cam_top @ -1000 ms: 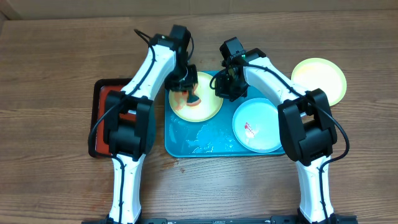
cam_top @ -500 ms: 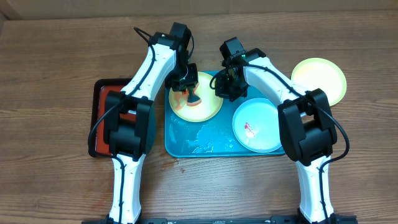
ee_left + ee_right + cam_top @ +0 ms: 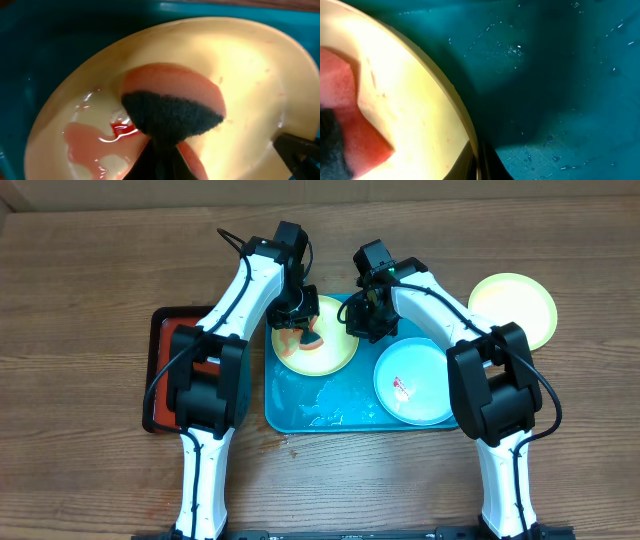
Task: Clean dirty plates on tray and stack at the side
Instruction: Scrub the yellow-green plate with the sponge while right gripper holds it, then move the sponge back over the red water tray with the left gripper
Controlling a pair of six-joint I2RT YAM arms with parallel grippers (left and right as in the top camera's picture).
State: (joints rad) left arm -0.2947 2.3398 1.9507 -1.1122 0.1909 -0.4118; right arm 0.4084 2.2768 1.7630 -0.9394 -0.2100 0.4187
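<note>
A pale yellow-green plate (image 3: 325, 352) lies at the back left of the turquoise tray (image 3: 330, 415). My left gripper (image 3: 296, 321) is shut on an orange sponge with a dark scouring side (image 3: 172, 107) and presses it on the plate (image 3: 250, 65), beside a red smear (image 3: 120, 130). My right gripper (image 3: 362, 322) is shut on this plate's right rim (image 3: 462, 117). A pale blue-white plate (image 3: 425, 385) with a red smear lies at the tray's right. Another yellow-green plate (image 3: 513, 305) sits on the table, right of the tray.
A smaller red tray with a black rim (image 3: 165, 370) sits left of the turquoise tray, partly under my left arm. Water film lies on the turquoise tray's front left (image 3: 315, 405). The table is brown wood (image 3: 90, 290).
The sponge has stayed in about the same place on the plate with my left gripper. My right arm and the plates have not moved.
</note>
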